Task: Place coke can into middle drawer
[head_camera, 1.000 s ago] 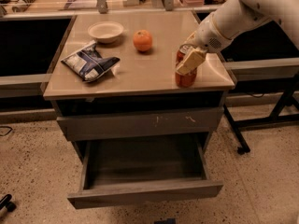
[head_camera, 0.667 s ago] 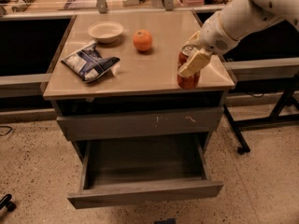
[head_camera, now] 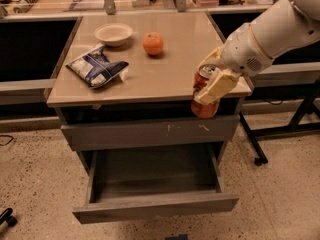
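Observation:
My gripper (head_camera: pixel 210 83) is shut on the coke can (head_camera: pixel 204 104), a red-orange can with a silver top. It holds the can upright in the air just off the front right corner of the tan cabinet top (head_camera: pixel 150 79), in front of the scratched drawer front (head_camera: pixel 150 132). The cream fingers (head_camera: pixel 216 86) cover the can's side. Below and to the left, the middle drawer (head_camera: pixel 155 204) is pulled open, showing its dark grey inside; its plain front panel faces me. The white arm (head_camera: pixel 270 36) reaches in from the upper right.
On the cabinet top lie a blue-and-white chip bag (head_camera: pixel 96 66), a pale bowl (head_camera: pixel 113 33) and an orange (head_camera: pixel 153 43). Black table legs (head_camera: pixel 250 139) stand right of the cabinet. Speckled floor (head_camera: pixel 35 184) surrounds it.
The gripper has carried the can off the cabinet top, forward past the front right edge. The drawer stays open as before.

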Controlling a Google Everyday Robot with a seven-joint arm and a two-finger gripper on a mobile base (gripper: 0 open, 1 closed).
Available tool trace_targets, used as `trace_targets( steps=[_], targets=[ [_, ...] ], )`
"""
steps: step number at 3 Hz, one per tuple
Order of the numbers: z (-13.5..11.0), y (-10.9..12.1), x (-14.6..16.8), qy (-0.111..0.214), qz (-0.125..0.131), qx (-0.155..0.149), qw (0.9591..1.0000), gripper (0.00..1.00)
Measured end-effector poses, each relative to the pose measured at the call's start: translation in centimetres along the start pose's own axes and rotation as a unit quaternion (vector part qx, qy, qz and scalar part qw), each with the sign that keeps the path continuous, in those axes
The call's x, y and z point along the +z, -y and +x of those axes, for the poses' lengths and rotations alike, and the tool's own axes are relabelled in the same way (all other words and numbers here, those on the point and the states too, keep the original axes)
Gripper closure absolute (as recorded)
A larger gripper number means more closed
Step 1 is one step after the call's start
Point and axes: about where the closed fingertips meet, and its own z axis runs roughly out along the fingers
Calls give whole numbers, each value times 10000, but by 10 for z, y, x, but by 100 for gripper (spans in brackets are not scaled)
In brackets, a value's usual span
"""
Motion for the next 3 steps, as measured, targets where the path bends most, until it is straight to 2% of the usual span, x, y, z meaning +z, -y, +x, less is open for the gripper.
trace_targets(
  steps=[1,2,3],
  targets=[
    [0,1,1,1,15,-7,10000,100],
    [18,-18,23,32,-55,-63,10000,100],
    [57,-55,71,159,-117,-159,9997,100]
  ],
)
